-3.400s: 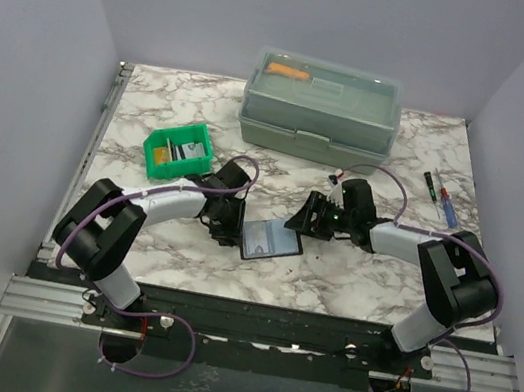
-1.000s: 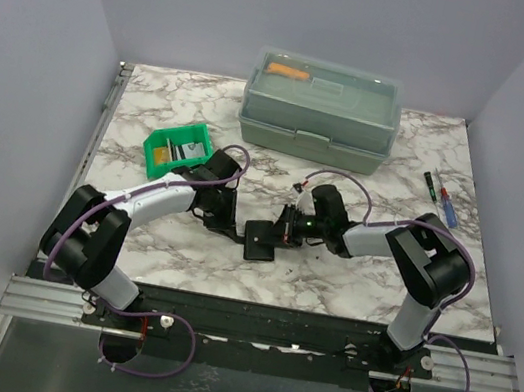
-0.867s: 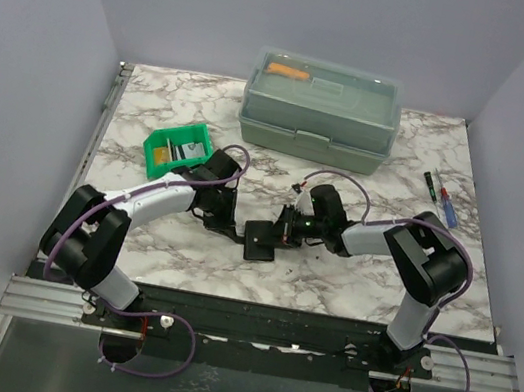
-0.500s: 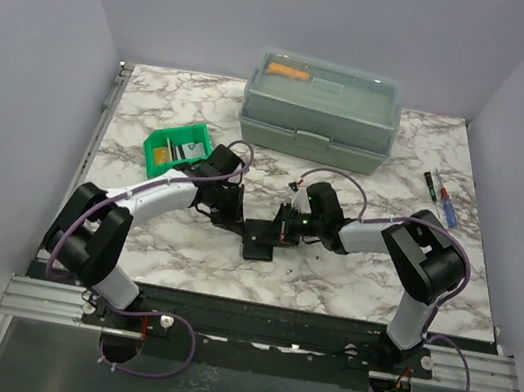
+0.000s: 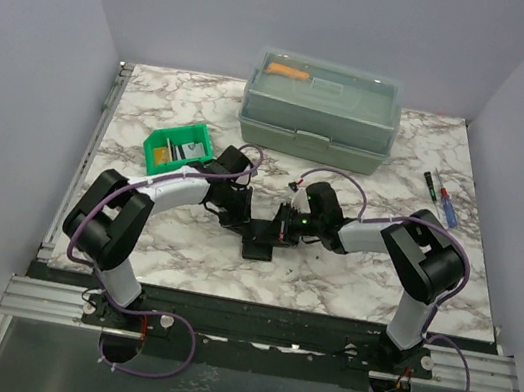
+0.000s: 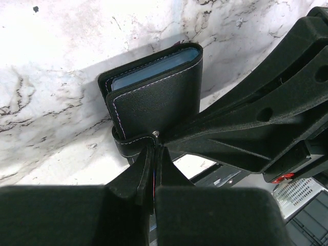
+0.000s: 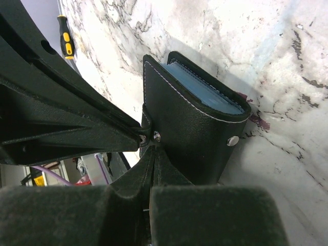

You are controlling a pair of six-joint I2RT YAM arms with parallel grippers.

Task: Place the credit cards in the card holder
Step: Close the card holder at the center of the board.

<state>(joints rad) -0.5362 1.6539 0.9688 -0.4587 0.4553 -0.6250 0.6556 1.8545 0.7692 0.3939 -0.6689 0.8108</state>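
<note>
The card holder [image 5: 258,249] is a black wallet, folded shut near the table's front middle. Its blue-grey pockets show at the open edge in the left wrist view [image 6: 154,66]. My left gripper [image 5: 248,226] is shut, its tips against the wallet's strap by a small stud [image 6: 155,134]. My right gripper [image 5: 278,233] is shut too and meets the same strap from the other side [image 7: 154,148]. The thin strap shows between the left pair of fingers. Some credit cards [image 5: 186,150], grey and yellowish, lie in the green bin [image 5: 166,173].
A big grey-green lidded toolbox [image 5: 320,110] stands at the back. Screwdrivers [image 5: 441,200] lie near the right edge, and one with a yellow handle [image 7: 65,40] shows in the right wrist view. The green bin sits just behind my left arm.
The wallet lay open on the table earlier and is now folded shut. Both grippers have closed in on it until their tips meet, and the left gripper has shut.
</note>
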